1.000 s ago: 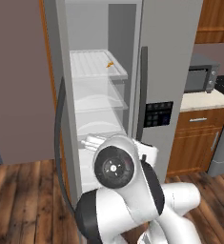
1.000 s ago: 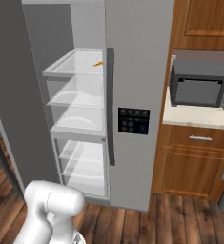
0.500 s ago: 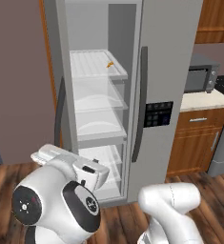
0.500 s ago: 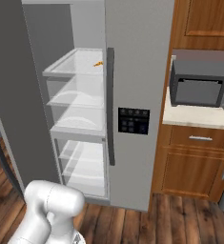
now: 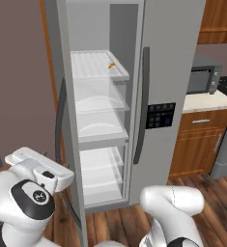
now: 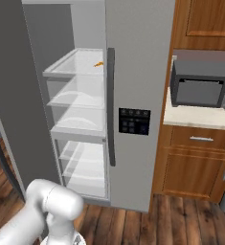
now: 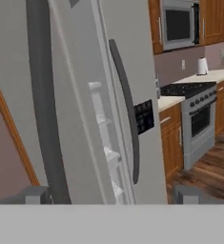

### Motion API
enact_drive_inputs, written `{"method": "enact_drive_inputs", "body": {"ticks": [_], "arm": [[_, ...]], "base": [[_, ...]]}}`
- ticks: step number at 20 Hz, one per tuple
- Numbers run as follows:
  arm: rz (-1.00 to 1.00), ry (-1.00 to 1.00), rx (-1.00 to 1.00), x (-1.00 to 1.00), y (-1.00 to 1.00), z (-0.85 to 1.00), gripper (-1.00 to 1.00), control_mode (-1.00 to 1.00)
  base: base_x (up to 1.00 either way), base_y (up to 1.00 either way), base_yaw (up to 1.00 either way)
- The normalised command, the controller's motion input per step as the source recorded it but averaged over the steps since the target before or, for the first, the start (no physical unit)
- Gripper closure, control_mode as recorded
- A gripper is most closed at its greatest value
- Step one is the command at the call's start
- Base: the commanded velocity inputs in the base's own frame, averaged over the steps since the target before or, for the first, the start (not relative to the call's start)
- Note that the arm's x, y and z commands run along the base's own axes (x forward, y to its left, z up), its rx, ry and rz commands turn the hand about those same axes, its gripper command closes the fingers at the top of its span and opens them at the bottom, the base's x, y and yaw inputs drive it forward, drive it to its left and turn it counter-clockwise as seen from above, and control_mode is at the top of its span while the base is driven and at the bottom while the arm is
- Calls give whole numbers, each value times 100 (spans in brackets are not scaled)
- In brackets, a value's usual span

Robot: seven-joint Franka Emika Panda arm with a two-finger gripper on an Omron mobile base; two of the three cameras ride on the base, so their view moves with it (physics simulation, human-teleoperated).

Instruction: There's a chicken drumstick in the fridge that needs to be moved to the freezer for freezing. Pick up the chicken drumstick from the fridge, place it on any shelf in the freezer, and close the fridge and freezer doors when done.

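the gripper [image 7: 111, 193] hangs wide and empty low by the open door's handle [image 7: 44, 109]. the chicken drumstick [image 5: 111, 65] lies on the top shelf [image 5: 93, 67] above; pushing the open door shut looks next.

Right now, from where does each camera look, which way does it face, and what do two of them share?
Left base view: behind the arm, to its left; faces the open fridge compartment; white arm links low in the picture.
Right base view: behind the arm, to its right; faces the same shelves and a microwave; white arm at lower left.
Hand view: on the hand, beside the open door, looking along it toward a stove; the open claw at the bottom.
Both base views share the drumstick on the top shelf.
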Motion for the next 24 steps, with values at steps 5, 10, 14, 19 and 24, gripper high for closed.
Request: {"method": "enact_drive_inputs", "body": {"ticks": [5,10,14,19,24], "arm": [[-3,0,-9,74,56,-44,-100,-100],[-1,0,-8,68,22,-46,-100,-100],[0,0,-6,54,21,-49,-100,-100],[0,0,-5,35,58,-44,-100,-100],[0,0,-6,41,46,-25,-100,-100]], "base": [[0,0,0],[0,0,0],[0,0,0],[0,0,0],[0,0,0]]}}
